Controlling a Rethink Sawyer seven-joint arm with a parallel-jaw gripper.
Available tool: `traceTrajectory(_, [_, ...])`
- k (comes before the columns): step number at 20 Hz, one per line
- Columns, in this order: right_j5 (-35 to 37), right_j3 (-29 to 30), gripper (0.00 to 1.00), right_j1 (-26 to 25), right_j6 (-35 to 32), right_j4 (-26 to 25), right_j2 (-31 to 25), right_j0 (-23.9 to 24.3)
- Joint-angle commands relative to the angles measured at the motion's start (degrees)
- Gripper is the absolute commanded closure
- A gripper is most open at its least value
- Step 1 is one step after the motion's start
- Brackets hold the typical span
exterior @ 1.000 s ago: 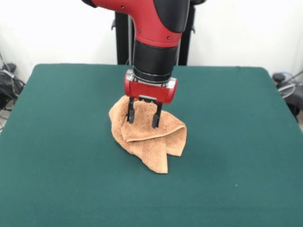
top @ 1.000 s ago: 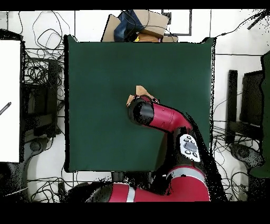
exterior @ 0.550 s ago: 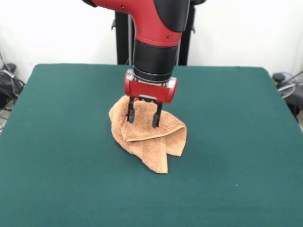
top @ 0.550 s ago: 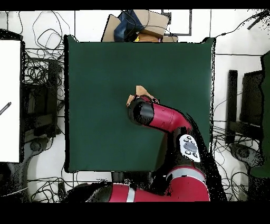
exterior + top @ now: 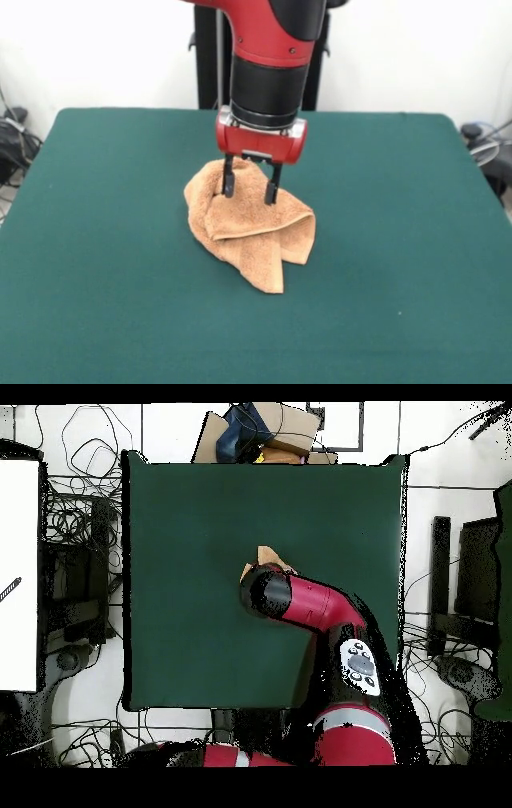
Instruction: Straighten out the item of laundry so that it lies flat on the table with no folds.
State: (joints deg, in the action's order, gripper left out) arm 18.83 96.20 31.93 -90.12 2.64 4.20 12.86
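The towel sits near the middle of the table, bunched into a rumpled heap with one flap doubled over the top and a pointed corner sticking out toward the near side. The gripper hangs right over the heap's far part, its two dark fingers pointing straight down with a clear gap between them, nothing pinched in that gap as far as I can see; as for the tips, I can't tell if they touch the terry or how far above it they are. From above, the arm covers most of the cloth, and only a small tan edge peeks out beyond it (so that view says little about the folds). To my eye the job is barely begun: the cloth is nowhere near flat, and this looks like the moment of picking a spot to grab. The next move would call for closing on a single layer, ideally an edge or corner of the top flap, then drawing it outward so the fold opens rather than dragging the whole bundle along.
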Motion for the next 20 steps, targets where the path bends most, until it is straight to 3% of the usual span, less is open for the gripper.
traceTrajectory(1, [7.5,-4.5,0.00,-1.6,-9.3,2.6,-3.2,-1.6])
traceTrajectory(9, [10.2,-8.7,0.00,-3.8,-9.5,2.9,-3.0,-1.4])
traceTrajectory(20, [10.3,-7.3,0.00,-2.2,-7.1,2.1,-4.4,1.6])
